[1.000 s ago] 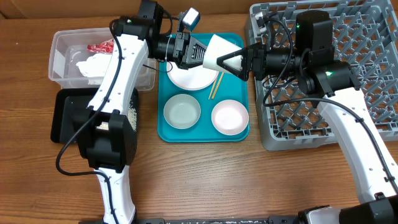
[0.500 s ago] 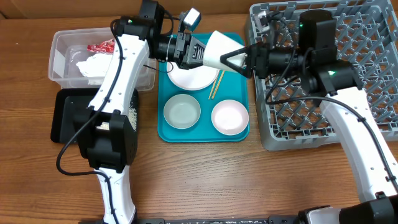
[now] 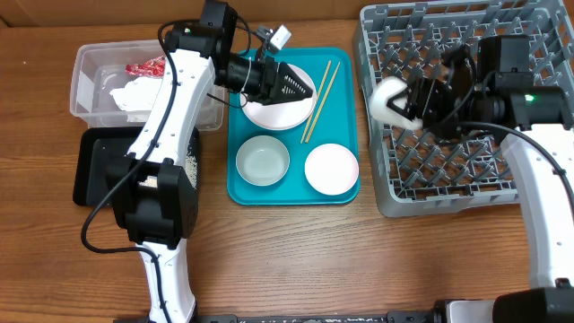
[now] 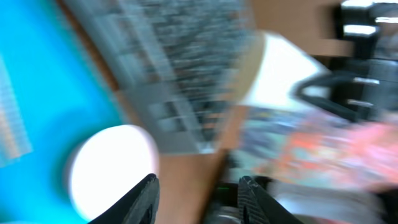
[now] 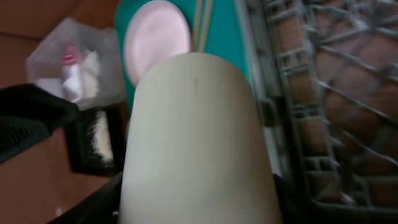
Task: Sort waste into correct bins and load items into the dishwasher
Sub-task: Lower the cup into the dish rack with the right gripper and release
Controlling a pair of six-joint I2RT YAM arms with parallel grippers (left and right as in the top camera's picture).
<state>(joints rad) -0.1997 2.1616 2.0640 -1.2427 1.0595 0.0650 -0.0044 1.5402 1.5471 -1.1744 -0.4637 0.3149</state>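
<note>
My right gripper [image 3: 414, 100] is shut on the small white cup [image 3: 387, 100], holding it over the left side of the grey dish rack [image 3: 466, 193]; the cup fills the right wrist view [image 5: 198, 143]. My left gripper [image 3: 305, 88] is open and empty over the white-pink plate [image 3: 273, 114] on the teal tray [image 3: 296, 194]. The chopsticks [image 3: 318, 97] lie on the tray beside the plate. A pale green bowl and a white bowl [image 3: 263, 161] [image 3: 331, 169] sit at the tray's front. The red wrapper [image 3: 142, 67] and white napkin [image 3: 134, 94] lie in the clear tub [image 3: 87, 67]. Rice grains [image 3: 190, 160] lie in the black tray [image 3: 94, 175].
The left wrist view is motion-blurred; one white bowl [image 4: 111, 171] and the teal tray [image 4: 56, 93] show in it. The wooden table [image 3: 287, 260] extends in front of the trays and rack.
My right gripper has carried the cup from between the two grippers rightward over the rack. My left gripper has let go of it and stays over the plate.
</note>
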